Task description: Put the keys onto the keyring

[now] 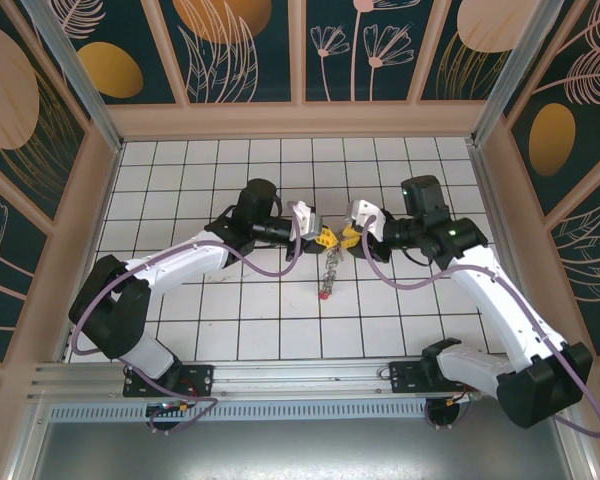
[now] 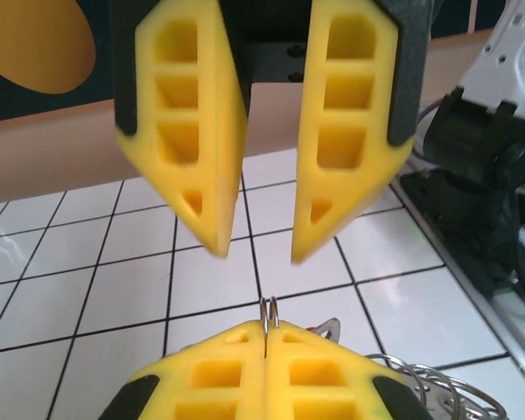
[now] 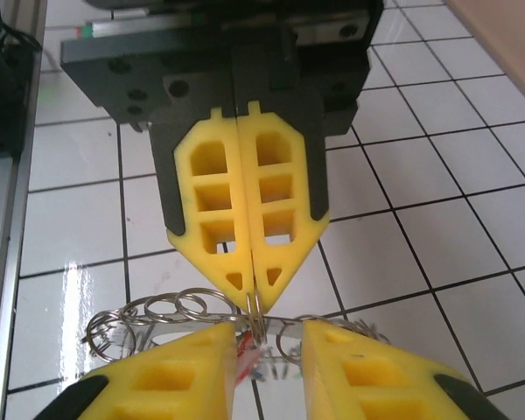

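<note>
Claws first: my left claw (image 3: 254, 287), 2 yellow ribbed plastic fingers on a black mount, is pinched fully together on 1 thin wire loop (image 3: 256, 308) at the ring's rim. It carries the whole load above the white tiled table (image 1: 230, 320). My right claw (image 2: 255, 255), the same yellow pair, faces it tip to tip with its fingers standing apart and nothing clamped between them.

The keyring (image 3: 171, 308), a grey metal ring fringed with small wire loops, hangs from that pinch between the 2 claws. Below it dangle the keys (image 1: 326, 290), small pieces with a red plastic tag lowest. I cannot count them, nor tell whether that tag touches the tiles.

I judge the ring light and stiff, but it is slick bare metal, free to swing and twist about a single pinch point. The loops look thin and springy, so a hard squeeze may bend them. I would take a key by its flat tag, the broadest and least slippery face, and hold the ring at the rim loop.
</note>
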{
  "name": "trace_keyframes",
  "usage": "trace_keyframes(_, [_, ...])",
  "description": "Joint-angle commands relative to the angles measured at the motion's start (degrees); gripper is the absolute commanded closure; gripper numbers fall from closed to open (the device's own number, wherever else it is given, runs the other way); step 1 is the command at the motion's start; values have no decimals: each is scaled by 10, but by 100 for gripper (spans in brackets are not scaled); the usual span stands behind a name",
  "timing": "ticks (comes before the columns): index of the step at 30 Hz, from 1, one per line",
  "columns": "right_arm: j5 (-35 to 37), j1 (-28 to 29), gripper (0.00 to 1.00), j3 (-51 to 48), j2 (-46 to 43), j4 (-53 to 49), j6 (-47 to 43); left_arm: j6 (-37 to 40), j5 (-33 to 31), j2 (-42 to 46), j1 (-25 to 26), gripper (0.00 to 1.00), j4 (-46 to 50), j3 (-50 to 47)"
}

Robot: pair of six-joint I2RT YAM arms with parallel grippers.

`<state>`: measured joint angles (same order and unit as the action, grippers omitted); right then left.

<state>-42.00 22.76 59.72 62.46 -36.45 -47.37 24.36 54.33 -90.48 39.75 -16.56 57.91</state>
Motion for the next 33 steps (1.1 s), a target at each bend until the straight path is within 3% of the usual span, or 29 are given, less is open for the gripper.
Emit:
trace_keyframes(1, [-52, -21, 72, -16, -21, -7, 16, -75, 50, 16, -4, 100, -136, -12])
trace_keyframes(11, [-81, -29, 70, -37, -19, 12, 30, -125, 66, 16, -3, 100, -219, -40])
trace_keyframes(21, [-101, -28, 70, -34, -9, 37, 27, -91, 77, 10, -3, 100, -178, -25])
trace_keyframes(28, [-105, -18, 76, -28, 11, 31, 17, -101, 79, 7, -3, 100, -191, -26])
trace_keyframes(33, [-114, -13, 87, -28, 15, 33, 15, -111, 81, 3, -3, 100, -204, -25])
